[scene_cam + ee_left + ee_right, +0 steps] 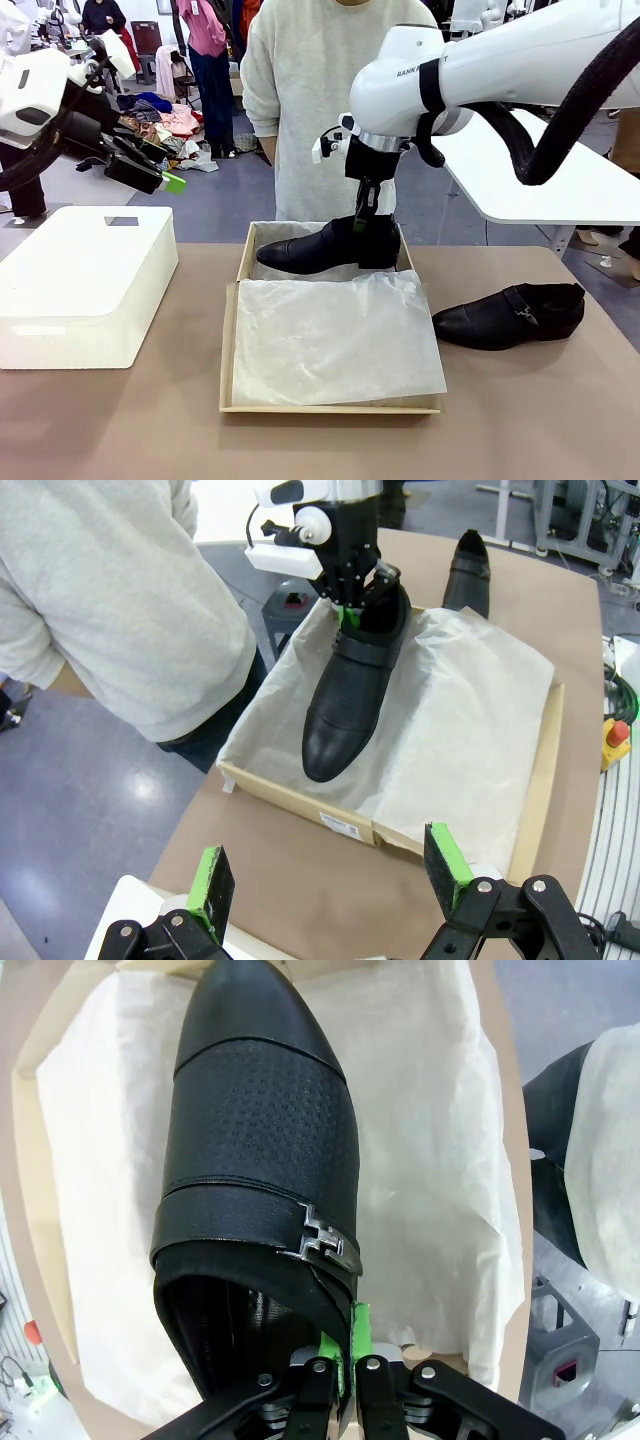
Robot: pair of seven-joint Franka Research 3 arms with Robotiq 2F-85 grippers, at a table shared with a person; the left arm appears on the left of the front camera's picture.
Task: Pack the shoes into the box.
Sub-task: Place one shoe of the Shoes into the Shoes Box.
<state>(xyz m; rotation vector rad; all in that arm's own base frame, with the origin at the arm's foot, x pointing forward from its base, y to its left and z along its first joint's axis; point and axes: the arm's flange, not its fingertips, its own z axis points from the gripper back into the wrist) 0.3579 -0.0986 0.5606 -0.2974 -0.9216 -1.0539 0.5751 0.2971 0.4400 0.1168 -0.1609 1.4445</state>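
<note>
- Front view: my right gripper (372, 215) hangs over the far end of the box (228, 350), its fingers clamped on the heel rim of the first shoe (325, 247).
- That shoe lies across the box's far end, long axis 3 to 9 o'clock, toe at 9. I cannot tell whether its sole rests fully on the tissue paper (335, 340).
- The second shoe (510, 315) lies on the table (120, 420) at 3 o'clock from the box, toe toward it. It is at about 4 o'clock from my right gripper and well apart from my left gripper (165, 180), raised above the white block (85, 285). I judge the right arm nearer for the next pick.
- Left wrist view: my left gripper (328, 875) holds nothing, fingers wide apart. The first shoe (355, 690) is at 12 o'clock from it, toe pointing back toward 7, with the right gripper (350, 605) pinching its heel. The person (110, 600) stands beside the box at 10.
- Right wrist view: my right gripper (347, 1360) has its green pads pressed on the shoe's collar wall, one inside, one outside. The shoe (260, 1130) runs from 6 up to 12.
</note>
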